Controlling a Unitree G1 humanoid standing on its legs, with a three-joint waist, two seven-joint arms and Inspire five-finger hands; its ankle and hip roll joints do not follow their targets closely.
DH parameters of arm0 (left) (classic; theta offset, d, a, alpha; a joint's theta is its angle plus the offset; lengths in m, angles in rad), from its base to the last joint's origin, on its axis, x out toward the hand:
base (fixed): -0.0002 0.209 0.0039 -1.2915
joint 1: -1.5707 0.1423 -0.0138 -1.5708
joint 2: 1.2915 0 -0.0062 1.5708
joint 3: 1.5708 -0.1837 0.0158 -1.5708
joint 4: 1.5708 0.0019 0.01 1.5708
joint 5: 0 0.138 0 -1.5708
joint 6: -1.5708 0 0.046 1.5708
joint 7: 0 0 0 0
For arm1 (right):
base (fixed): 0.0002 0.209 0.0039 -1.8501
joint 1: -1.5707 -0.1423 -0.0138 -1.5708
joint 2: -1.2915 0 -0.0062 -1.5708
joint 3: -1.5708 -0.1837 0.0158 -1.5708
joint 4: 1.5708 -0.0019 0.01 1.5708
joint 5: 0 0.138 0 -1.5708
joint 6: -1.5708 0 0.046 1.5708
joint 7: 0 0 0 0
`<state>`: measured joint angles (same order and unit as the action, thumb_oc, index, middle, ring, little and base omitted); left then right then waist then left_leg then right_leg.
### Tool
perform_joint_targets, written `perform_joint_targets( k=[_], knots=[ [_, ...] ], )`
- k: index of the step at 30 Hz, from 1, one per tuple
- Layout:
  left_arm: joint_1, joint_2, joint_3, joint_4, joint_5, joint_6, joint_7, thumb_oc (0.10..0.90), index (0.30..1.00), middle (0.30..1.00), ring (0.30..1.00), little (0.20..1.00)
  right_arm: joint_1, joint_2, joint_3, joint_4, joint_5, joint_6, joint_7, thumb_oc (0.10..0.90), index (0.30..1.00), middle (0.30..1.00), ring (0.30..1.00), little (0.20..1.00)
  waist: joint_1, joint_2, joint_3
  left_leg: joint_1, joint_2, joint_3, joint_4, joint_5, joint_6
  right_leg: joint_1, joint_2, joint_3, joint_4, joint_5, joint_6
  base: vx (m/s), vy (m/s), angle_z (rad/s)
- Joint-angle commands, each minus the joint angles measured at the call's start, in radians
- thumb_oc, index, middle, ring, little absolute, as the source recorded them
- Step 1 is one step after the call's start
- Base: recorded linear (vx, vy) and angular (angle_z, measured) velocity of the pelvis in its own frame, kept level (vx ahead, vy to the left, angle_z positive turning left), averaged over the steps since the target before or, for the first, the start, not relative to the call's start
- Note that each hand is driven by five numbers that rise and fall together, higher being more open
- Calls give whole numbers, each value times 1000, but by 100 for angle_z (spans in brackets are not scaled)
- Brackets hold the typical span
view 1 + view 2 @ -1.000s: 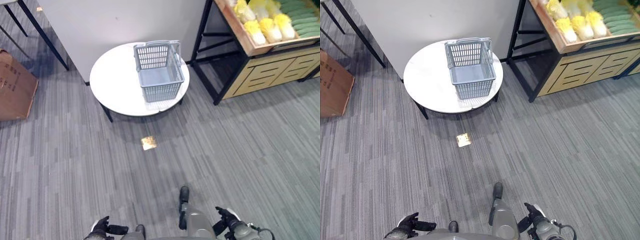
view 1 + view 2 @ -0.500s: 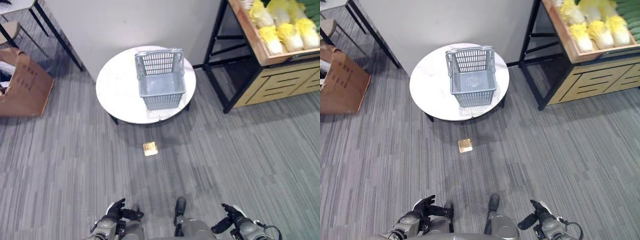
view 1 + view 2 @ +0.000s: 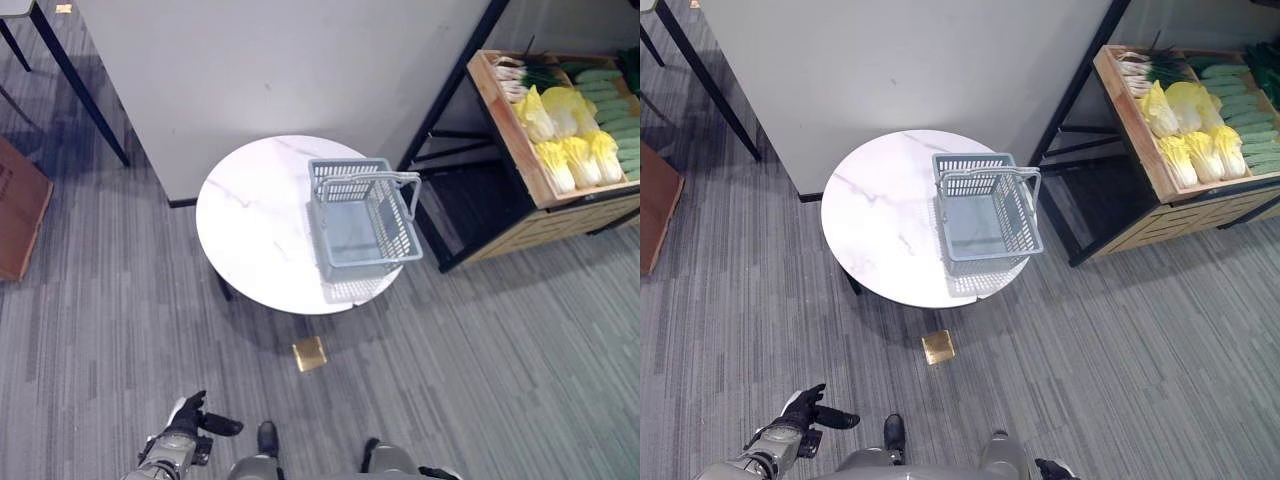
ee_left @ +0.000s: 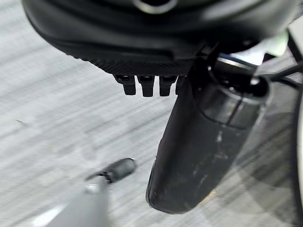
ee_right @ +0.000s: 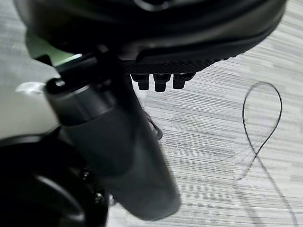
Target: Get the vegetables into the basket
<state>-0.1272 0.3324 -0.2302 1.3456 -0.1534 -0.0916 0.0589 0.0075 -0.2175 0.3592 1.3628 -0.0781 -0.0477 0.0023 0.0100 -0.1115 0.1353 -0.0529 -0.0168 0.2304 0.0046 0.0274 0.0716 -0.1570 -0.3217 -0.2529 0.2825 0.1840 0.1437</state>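
A grey plastic basket (image 3: 365, 215) stands empty on the right part of a round white table (image 3: 250, 230), its handle raised. The vegetables lie in a wooden crate (image 3: 515, 165) on a shelf to the right: yellow-white cabbages (image 3: 565, 150), green cucumbers (image 3: 610, 95) and leeks (image 3: 522, 72). My left hand (image 3: 185, 418) hangs low at the lower left, far from the table, open and holding nothing. In its wrist view my right hand (image 5: 118, 142) is open too, over bare carpet, with nothing in it.
A grey partition wall (image 3: 280, 70) stands behind the table. The black shelf frame (image 3: 450, 110) rises between table and crate. A brass floor plate (image 3: 310, 353) sits in the carpet before the table. A brown box (image 3: 15, 215) lies at the far left.
The whole picture has shifted, so the camera has moved: table and basket now sit lower and more to the middle. Both hands stay low and hold nothing; the right has slipped toward the bottom edge.
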Motion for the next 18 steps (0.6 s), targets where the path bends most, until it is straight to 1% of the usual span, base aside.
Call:
perform_joint_targets(
  k=[1, 2, 3, 4, 6, 7, 8, 11, 14, 18],
  knots=[
    [5, -13, 48, -4, 30, -6, -5, 900, 1000, 1000, 1000, 1000, -112, -57, -29, -59, 29, -34, -25, 900, 1000, 1000, 1000, 1000, -7, -10, 37, -85, 55, -27, -15, 1, -83, 62, 0, 23, -117, 113, 74, 133, 41, -35],
    [6, -13, 51, 1, 35, -6, -3, 900, 1000, 1000, 1000, 1000, -118, -57, -29, -64, 33, -37, -25, 900, 1000, 1000, 1000, 1000, -14, -4, 38, -71, 56, -24, -10, -11, -86, 34, 17, 22, -148, 93, 75, 239, 39, -38],
    [4, -15, 50, 3, 37, -5, -3, 900, 1000, 1000, 1000, 1000, -122, -57, -29, -68, 42, -40, -26, 900, 1000, 1000, 1000, 1000, -28, 5, 47, -53, 60, -34, 2, -26, -90, 0, 42, 42, -174, 58, 70, 246, 5, -33],
    [2, -17, 46, 3, 40, -4, -6, 900, 1000, 1000, 1000, 1000, -123, -57, -27, -67, 45, -41, -26, 900, 1000, 1000, 1000, 1000, -37, 7, 51, -45, 60, -43, 6, -30, -91, -19, 52, 69, -186, 52, 70, 197, -40, -16],
    [2, -21, 44, 3, 44, -4, -7, 900, 1000, 1000, 1000, 1000, -125, -58, -27, -69, 48, -40, -23, 900, 1000, 1000, 1000, 1000, -47, 12, 61, -29, 61, -55, 18, -38, -95, -26, 59, 111, -203, 48, 71, 127, -66, 29],
    [2, -23, 40, 5, 46, -6, -9, 900, 1000, 1000, 1000, 1000, -121, -59, -28, -67, 49, -41, -21, 900, 1000, 1000, 1000, 1000, -53, 14, 61, -27, 59, -67, 28, -46, -97, -28, 64, 143, -211, 41, 71, 113, -95, 61],
    [4, -25, 41, 6, 47, -5, -8, 900, 1000, 1000, 1000, 1000, -118, -59, -29, -66, 48, -40, -20, 900, 1000, 1000, 1000, 1000, -54, 15, 60, -30, 60, -74, 43, -49, -101, -13, 69, 157, -228, 10, 68, 84, -111, 42],
    [5, -29, 39, 6, 44, -5, -11, 900, 1000, 1000, 1000, 1000, -119, -63, -32, -62, 49, -39, -18, 900, 1000, 1000, 1000, 1000, -51, 17, 55, -37, 62, -84, 55, -51, -106, -2, 72, 167, -236, 6, 62, 32, -115, 24],
    [13, -36, 54, 15, 31, -4, -13, 900, 1000, 1000, 1000, 1000, -123, -70, -28, -56, 47, -40, -17, 900, 1000, 1000, 1000, 1000, -39, 28, 43, -44, 92, -97, 44, -31, -131, 27, 102, 133, -284, -39, 41, 23, -234, 19],
    [17, -46, 64, 16, 19, -5, -9, 900, 1000, 1000, 1000, 1000, -125, -80, -23, -58, 47, -43, -20, 900, 1000, 1000, 1000, 1000, -36, 33, 31, -47, 111, -113, 27, -10, -150, 45, 120, 113, -318, -44, 32, 17, -142, 15]
  ],
)
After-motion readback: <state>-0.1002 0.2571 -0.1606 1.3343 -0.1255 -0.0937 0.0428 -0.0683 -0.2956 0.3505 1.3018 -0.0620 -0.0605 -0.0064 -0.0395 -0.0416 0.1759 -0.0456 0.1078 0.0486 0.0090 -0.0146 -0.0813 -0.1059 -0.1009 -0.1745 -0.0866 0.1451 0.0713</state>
